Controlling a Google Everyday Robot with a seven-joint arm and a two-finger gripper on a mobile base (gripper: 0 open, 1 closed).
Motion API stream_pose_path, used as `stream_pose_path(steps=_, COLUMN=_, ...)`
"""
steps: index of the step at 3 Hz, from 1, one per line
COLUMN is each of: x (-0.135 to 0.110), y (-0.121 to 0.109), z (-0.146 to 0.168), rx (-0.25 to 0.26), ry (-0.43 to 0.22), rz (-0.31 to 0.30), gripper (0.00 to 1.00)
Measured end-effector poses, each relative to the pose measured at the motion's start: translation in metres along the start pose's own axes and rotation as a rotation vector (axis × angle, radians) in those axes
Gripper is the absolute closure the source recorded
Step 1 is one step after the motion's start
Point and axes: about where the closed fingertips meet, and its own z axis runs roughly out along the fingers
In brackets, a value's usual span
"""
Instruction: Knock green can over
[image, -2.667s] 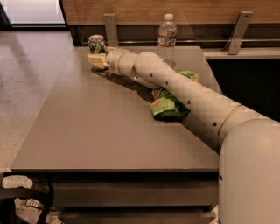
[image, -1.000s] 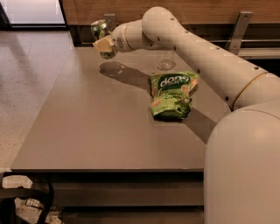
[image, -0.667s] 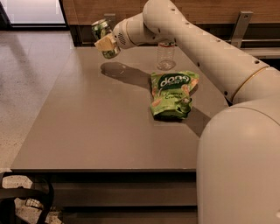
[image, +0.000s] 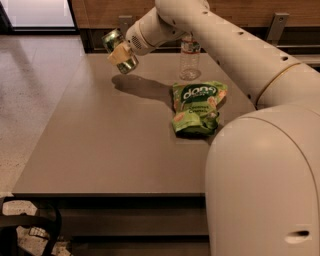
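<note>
The green can (image: 119, 50) is held tilted in the air above the far left part of the grey table (image: 110, 135), its silver top pointing up and to the left. My gripper (image: 121, 52) is shut on the can, with a tan finger pad (image: 119, 53) across its side. The white arm reaches in from the right, over the table. The can's shadow lies on the tabletop below it.
A flat green snack bag (image: 197, 107) lies on the table's right middle. A clear plastic bottle (image: 190, 61) stands upright behind it, partly hidden by the arm. A wooden wall with grey metal brackets runs along the far edge. Floor lies to the left.
The gripper has lifted the can off the far left of the table, tilted it, and now holds it a little lower and nearer than 0.7 s ago.
</note>
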Motion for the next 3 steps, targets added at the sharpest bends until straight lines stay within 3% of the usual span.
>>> stream_pose_path(steps=3, x=0.042, y=-0.002, z=0.024, rx=0.059, ry=0.301, rz=0.009, gripper=1.0)
